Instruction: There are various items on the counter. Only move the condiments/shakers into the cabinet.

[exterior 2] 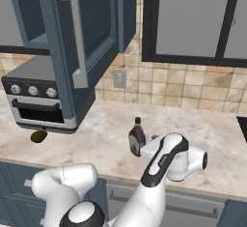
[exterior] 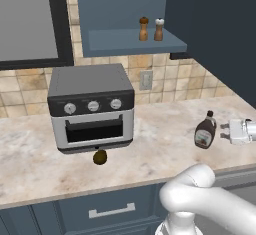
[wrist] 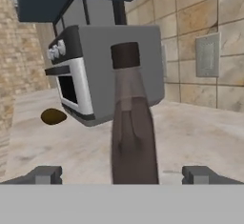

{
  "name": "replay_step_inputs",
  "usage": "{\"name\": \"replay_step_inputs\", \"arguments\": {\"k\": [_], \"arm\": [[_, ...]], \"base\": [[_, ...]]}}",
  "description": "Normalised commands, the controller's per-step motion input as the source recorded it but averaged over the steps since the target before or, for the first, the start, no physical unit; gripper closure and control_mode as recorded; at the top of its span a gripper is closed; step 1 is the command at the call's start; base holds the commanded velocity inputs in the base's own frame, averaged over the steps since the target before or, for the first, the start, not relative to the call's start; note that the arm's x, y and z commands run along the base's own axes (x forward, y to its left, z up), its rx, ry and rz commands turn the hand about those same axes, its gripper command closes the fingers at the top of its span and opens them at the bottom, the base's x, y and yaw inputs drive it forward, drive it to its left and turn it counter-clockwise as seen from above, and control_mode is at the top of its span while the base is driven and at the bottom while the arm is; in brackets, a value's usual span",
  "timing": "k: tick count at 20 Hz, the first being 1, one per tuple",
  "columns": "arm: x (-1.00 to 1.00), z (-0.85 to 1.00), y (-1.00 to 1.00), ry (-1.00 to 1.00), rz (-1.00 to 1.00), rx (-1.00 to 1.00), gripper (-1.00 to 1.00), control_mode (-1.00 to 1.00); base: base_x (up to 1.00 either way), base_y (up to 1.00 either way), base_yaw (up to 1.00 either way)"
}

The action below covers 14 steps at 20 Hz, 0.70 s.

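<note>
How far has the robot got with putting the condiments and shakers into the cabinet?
Done: both shakers, brown-topped and white-topped, stand on the cabinet shelf. In hand: the open gripper is lined up just short of the syrup bottle, which stands on the counter. Left: grip it and shelve it. The fruit stays.

Beige tiled backsplash (exterior: 170, 79) with a wall outlet (exterior: 146, 79) rises behind a grey toaster oven (exterior: 91, 106); dark-framed windows (exterior 2: 193, 21) line the wall above.
</note>
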Motion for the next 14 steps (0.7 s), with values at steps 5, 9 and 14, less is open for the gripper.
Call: {"name": "replay_step_inputs", "arguments": {"k": [5,9,14], "arm": [[-0.03,0.0,0.0,0.01,0.0,0.01,-1.0,-1.0],[0.0,0.0,0.0,0.05,0.0,0.0,-1.0,-1.0],[0.03,0.07,0.0,0.09,0.0,0.03,-1.0,-1.0]], "base": [[0.0,0.0,0.0],[0.0,0.0,0.0],[0.0,0.0,0.0]]}}
